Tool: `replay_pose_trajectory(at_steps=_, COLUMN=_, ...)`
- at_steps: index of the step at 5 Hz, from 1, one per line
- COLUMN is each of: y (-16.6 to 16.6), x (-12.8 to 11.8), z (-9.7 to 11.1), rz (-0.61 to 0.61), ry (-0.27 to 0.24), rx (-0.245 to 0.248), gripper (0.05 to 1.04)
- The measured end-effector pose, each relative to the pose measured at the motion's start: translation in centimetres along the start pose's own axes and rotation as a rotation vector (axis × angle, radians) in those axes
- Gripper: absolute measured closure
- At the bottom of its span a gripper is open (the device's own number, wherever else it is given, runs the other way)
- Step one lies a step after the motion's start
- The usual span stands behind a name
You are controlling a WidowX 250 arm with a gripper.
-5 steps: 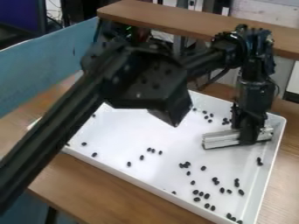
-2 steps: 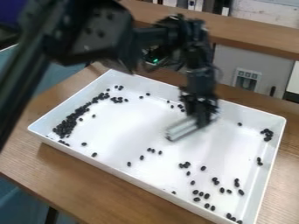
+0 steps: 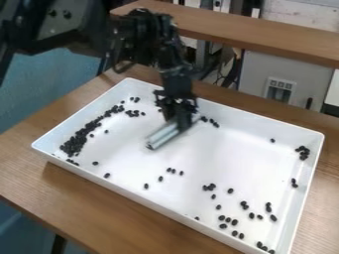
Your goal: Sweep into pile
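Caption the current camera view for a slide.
Gripper holding a silver bar in a white tray scattered with black beans.

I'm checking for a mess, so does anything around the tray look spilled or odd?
Nothing stands out. The dark beans I can see lie inside the white tray, bunched toward the picture's left and loosely scattered elsewhere, which fits unfinished sweeping.

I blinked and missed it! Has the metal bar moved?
Yes, the metal bar went across the white tray towards the picture's left, closer to the long heap of black beans.
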State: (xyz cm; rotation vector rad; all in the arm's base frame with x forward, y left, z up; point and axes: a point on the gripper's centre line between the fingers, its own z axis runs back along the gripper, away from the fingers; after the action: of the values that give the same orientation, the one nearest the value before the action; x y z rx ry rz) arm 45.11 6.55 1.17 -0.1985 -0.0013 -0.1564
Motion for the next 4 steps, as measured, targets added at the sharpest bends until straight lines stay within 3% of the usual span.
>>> replay_pose_trajectory(at_steps=2, y=5.2, x=-2.3, z=1.1, rz=0.129, ry=-0.017, rx=0.022, gripper=0.693)
replay_pose_trajectory(at_steps=3, y=7.2, x=-4.9, z=1.9, rz=0.211, ry=-0.020, rx=0.048, gripper=0.693)
replay_pose_trajectory(at_steps=4, y=7.0, x=-6.7, z=2.3, rz=0.248, ry=-0.025, rx=0.061, gripper=0.693)
